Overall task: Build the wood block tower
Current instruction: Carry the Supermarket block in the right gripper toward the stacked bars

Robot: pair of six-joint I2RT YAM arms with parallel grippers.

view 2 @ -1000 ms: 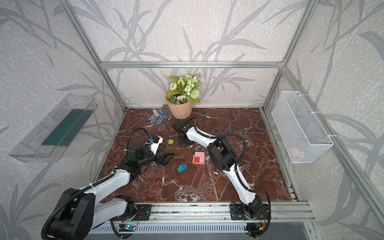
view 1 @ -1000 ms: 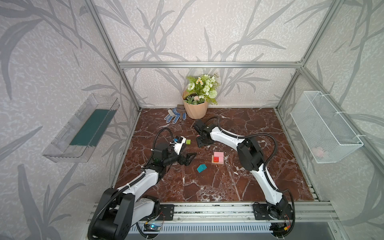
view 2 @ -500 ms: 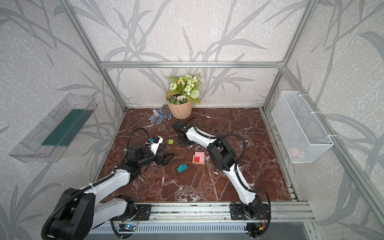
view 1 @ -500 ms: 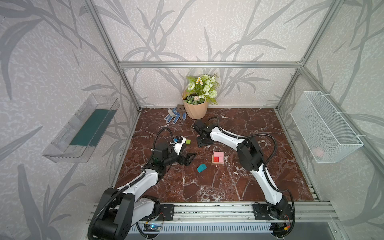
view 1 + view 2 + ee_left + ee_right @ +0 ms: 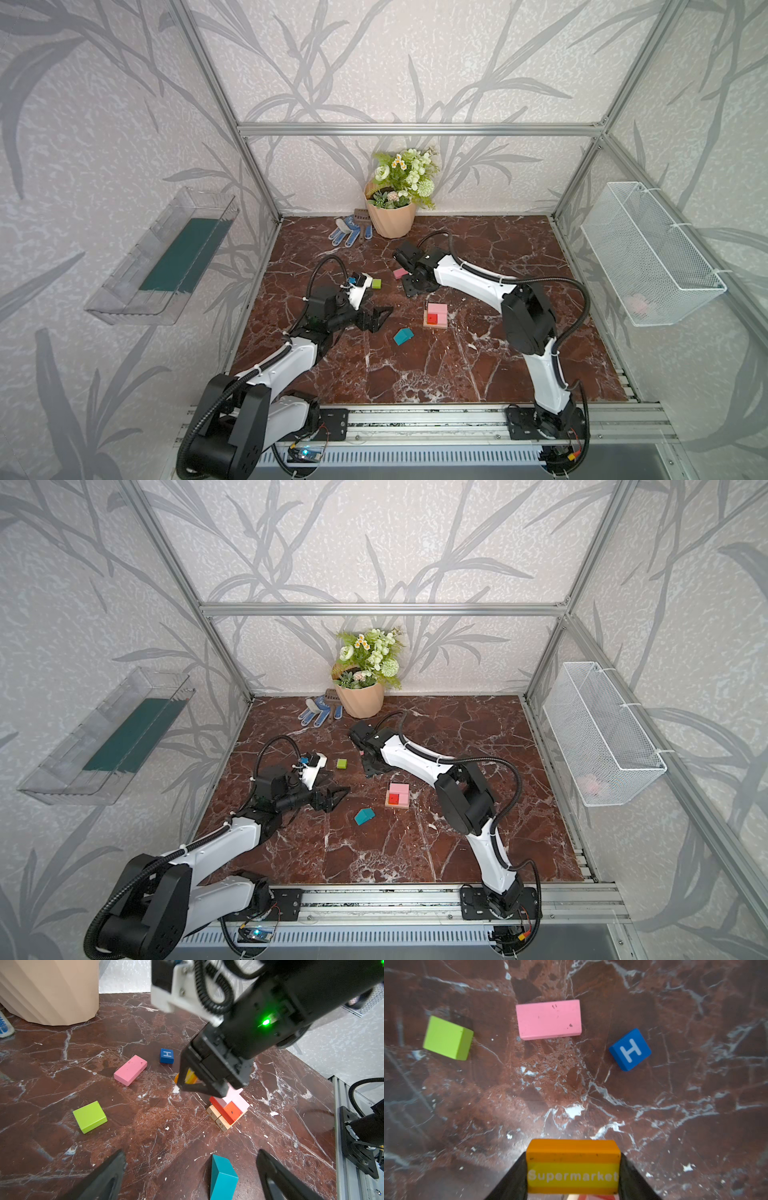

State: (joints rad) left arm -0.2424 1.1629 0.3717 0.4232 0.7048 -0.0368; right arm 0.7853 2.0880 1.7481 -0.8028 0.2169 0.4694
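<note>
Right pincer (image 5: 573, 1172) is clamped on the orange block (image 5: 572, 1147) just beside the tower (image 5: 227, 1109), which stands on the table (image 5: 145, 1147) in tan, red and pink layers; a skewed set-down would likely shove the pink top off. Left pincer (image 5: 192, 1154), jaws apart, hangs by the teal house piece (image 5: 222, 1178); pink oblong (image 5: 130, 1070), blue "H" cube (image 5: 166, 1056) and green cube (image 5: 90, 1116) lie loose, obstructing nothing.

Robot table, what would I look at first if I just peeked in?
Probably the bright orange block with "Supermarket" written on it, pinched in the right gripper just behind the tower. That small tower, tan, red and pink, sits near the middle of the dark red marble table, with a teal house piece lying loose nearby. The flowerpot stands out at the back wall.
</note>
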